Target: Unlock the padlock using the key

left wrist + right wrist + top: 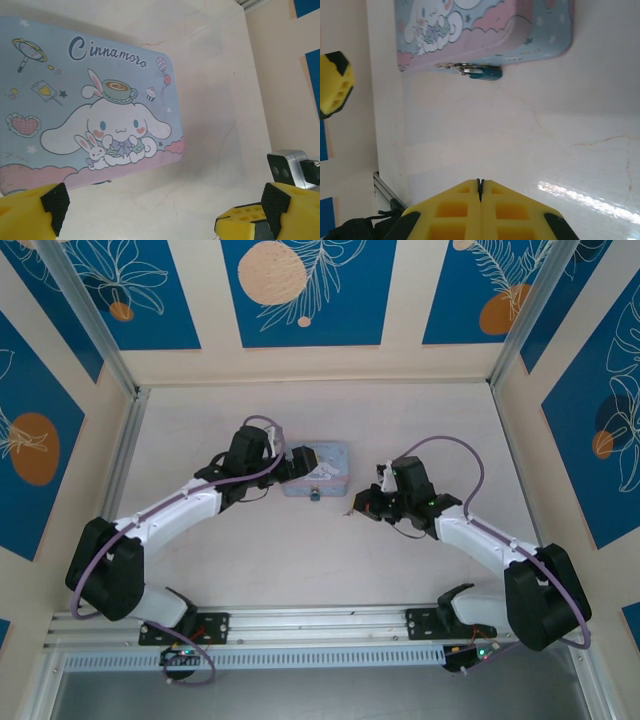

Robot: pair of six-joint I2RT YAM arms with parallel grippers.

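"Right wrist view, nearest item first?"
"Right pincer [480, 185] was closed, yellow pads pressed together on the key over bare worktop [520, 140]."
"Padlock position?"
"Beyond that stretch. The padlock [485, 73], blue-grey, lay on the worktop against the front wall of the tin box [485, 30], its shackle at the tin's clasp."
"And the other arm?"
"Left pincer [165, 205] was wide open, gripping nothing, and hovered close to the tin's edge. From above it sat at the tin's left end."
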